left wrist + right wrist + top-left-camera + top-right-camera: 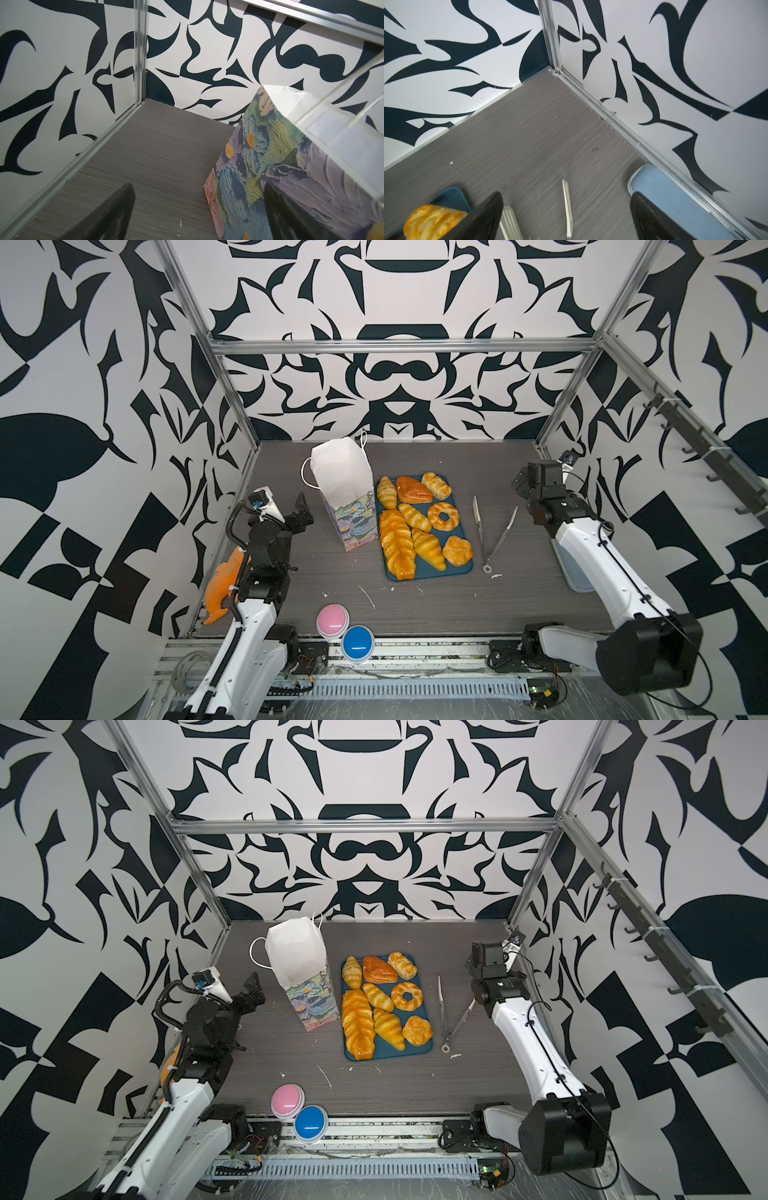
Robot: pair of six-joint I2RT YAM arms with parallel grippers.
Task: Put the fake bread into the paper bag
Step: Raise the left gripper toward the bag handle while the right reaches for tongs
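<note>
The paper bag [343, 485] [297, 965] stands upright at the back left, white above, with a flower print low down. Right beside it, several pieces of fake bread lie on a dark teal tray [457, 568] [419, 1046]: a braided loaf [397, 545], a ring doughnut [443, 516], a flat darker pastry [412, 490] and croissants. My left gripper [305, 510] [254, 990] [198, 188] hangs open left of the bag [259, 155], holding nothing. My right gripper [524, 489] [473, 969] [566, 195] is open and empty, right of the tray, with one pastry [431, 220] at the edge of its view.
Metal tongs [492, 531] [568, 207] lie spread open between the tray and my right arm. A pink button [332, 620] and a blue button [358, 643] sit at the front edge. An orange toy [226, 580] lies by the left wall, a light blue tub [575, 568] by the right wall.
</note>
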